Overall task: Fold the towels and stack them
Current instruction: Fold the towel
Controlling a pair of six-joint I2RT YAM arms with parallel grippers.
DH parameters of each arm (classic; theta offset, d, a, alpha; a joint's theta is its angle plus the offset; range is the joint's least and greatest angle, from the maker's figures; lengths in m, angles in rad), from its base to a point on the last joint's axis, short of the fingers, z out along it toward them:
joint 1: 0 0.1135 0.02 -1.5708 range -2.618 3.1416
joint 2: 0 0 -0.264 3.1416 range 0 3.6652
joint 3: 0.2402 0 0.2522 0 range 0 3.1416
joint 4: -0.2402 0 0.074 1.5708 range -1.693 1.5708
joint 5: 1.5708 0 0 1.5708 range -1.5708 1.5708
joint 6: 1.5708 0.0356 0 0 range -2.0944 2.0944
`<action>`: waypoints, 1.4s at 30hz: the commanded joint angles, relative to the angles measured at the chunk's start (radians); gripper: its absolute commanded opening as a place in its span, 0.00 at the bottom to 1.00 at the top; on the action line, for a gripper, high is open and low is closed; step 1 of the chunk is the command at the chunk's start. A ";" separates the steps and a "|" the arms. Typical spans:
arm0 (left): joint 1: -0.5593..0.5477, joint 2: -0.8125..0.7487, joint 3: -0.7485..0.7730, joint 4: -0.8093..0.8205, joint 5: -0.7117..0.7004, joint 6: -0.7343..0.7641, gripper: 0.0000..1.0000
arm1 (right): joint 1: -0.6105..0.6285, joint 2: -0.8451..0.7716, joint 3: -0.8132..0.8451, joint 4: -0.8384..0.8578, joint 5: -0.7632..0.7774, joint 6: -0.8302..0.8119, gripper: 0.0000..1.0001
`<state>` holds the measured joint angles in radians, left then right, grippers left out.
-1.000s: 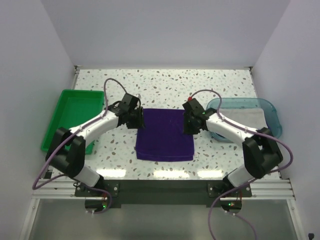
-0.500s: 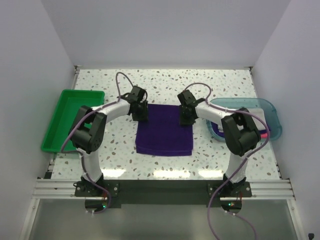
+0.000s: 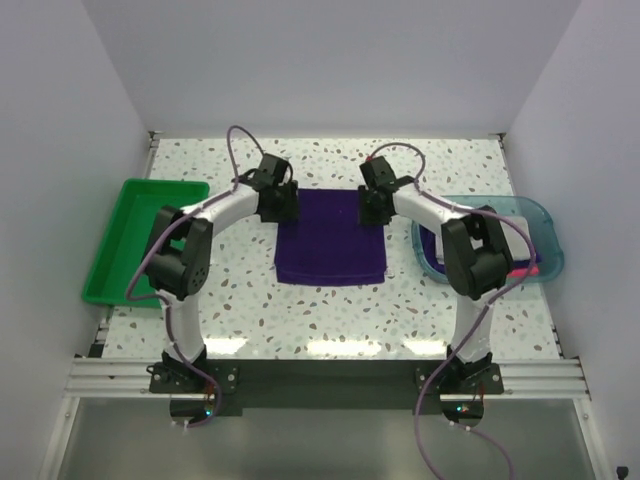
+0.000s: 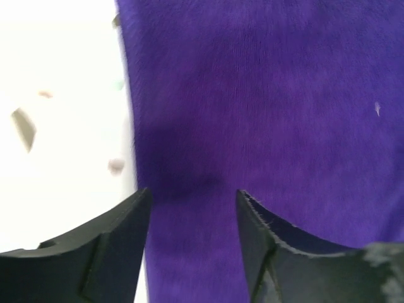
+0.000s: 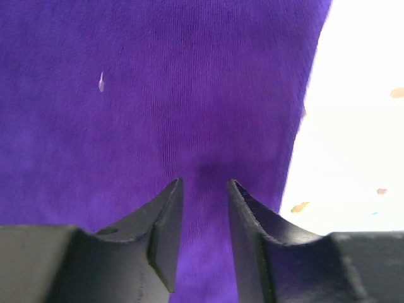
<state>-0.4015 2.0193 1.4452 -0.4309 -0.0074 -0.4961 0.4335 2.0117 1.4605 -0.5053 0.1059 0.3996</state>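
Left gripper [image 3: 283, 205] and right gripper [image 3: 372, 208] moved up-frame; purple towel [image 3: 330, 245] now farther up-frame too.
Left jaws well apart, right narrowly apart, neither pinching; cloth looks soft, light, limp, so grab corners.

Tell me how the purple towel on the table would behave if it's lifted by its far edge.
The purple towel is probably floppy: it lies flat as thin cloth, so it would likely sag and drape. Its fine-ribbed weave looks grippy rather than slippery. Pushed, it would probably bunch up rather than slide.
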 commanded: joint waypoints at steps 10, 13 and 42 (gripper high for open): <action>0.007 -0.539 -0.434 -0.002 0.003 -0.102 0.66 | 0.002 -0.433 -0.367 -0.022 -0.029 0.176 0.42; 0.007 -0.556 -0.515 0.029 0.049 -0.131 0.63 | 0.002 -0.481 -0.437 0.017 -0.026 0.209 0.42; -0.028 -0.432 -0.557 0.119 0.090 -0.137 0.18 | 0.002 -0.430 -0.555 0.116 0.061 0.315 0.41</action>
<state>-0.4259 1.5898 0.8837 -0.3576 0.0719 -0.6361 0.4335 1.5757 0.9134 -0.4236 0.1314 0.6853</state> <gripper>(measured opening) 0.206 0.410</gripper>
